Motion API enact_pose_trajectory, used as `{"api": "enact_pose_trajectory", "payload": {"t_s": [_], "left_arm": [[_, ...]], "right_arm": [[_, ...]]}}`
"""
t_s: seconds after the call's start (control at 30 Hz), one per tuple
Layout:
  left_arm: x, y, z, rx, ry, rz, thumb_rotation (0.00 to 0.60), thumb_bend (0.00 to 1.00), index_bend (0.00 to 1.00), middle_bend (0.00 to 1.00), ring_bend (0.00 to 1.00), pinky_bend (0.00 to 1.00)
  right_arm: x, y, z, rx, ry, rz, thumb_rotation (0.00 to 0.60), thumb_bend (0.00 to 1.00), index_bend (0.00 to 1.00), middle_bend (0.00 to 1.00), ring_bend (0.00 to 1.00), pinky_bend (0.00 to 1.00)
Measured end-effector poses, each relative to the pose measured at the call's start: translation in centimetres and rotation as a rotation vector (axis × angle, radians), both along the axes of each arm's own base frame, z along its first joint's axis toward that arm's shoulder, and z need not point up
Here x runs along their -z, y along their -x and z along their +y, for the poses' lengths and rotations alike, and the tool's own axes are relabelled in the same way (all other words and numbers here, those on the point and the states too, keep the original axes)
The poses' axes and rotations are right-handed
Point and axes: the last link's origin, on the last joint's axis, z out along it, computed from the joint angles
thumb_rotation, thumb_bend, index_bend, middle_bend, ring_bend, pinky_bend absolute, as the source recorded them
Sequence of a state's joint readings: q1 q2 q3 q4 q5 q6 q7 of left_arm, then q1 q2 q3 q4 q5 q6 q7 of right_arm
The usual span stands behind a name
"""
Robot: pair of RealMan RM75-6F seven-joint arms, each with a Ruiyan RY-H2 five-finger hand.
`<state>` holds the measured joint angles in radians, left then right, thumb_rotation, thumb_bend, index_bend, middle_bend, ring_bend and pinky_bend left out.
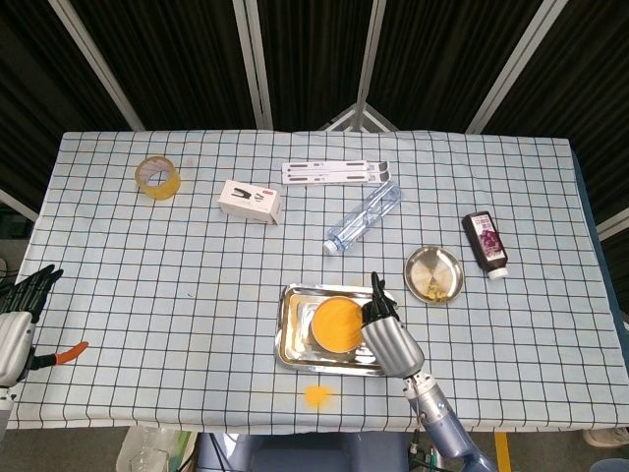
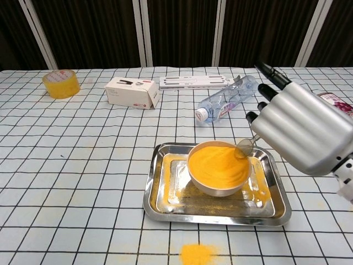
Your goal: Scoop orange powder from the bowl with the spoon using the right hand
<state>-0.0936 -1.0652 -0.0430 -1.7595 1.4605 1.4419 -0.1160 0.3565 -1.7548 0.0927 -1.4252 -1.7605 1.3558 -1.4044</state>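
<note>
My right hand [image 2: 300,130] grips the spoon [image 2: 243,148], whose scoop hangs just left of my fingers, over the right rim of the bowl [image 2: 218,167] of orange powder [image 2: 215,161] in the tray [image 2: 165,193] below.

On my checked surface [image 1: 197,285] lie a tape roll [image 1: 157,176], white box [image 1: 250,201], bottle [image 1: 364,217], steel tray [image 1: 295,339], small dish [image 1: 432,274], dark bottle [image 1: 486,244] and spilled orange powder [image 1: 316,395]

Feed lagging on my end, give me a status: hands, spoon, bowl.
Right hand holds spoon at bowl rim. Spoon contents unclear. Left hand idle at table edge. Spilled powder in front of tray.
</note>
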Motion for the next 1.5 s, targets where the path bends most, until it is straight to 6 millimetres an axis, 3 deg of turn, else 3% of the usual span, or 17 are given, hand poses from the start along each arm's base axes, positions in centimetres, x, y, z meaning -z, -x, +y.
{"api": "enact_pose_trajectory", "payload": {"t_s": [0.27,0.73,1.13,1.3,1.5], "left_arm": [[0.0,0.0,0.0,0.003,0.001,0.001,0.600,0.00,0.00,0.00,0.00,0.00],[0.1,0.0,0.0,0.001,0.006,0.002,0.600,0.00,0.00,0.00,0.00,0.00],[0.1,0.0,0.0,0.005,0.004,0.006,0.600,0.00,0.00,0.00,0.00,0.00],[0.2,-0.1,-0.1,0.009,0.001,0.010,0.600,0.00,0.00,0.00,0.00,0.00],[0.1,0.0,-0.1,0.005,-0.001,0.006,0.600,0.00,0.00,0.00,0.00,0.00]], "right_arm": [[1.1,0.5,0.7,-0.006,-0.029,0.025,0.600,0.59,0.61,0.58,0.27,0.00],[2.5,-1.6,2.0,-0.042,-0.087,-0.031,0.600,0.59,0.61,0.57,0.27,0.00],[0.3,-2.3,0.4,-0.079,-0.007,-0.010,0.600,0.59,0.61,0.58,0.27,0.00],[0.4,-1.5,0.8,-0.089,-0.012,0.033,0.600,0.59,0.61,0.57,0.27,0.00],[0.1,-2.0,0.6,-0.092,-0.006,0.004,0.600,0.59,0.61,0.58,0.27,0.00]]}}
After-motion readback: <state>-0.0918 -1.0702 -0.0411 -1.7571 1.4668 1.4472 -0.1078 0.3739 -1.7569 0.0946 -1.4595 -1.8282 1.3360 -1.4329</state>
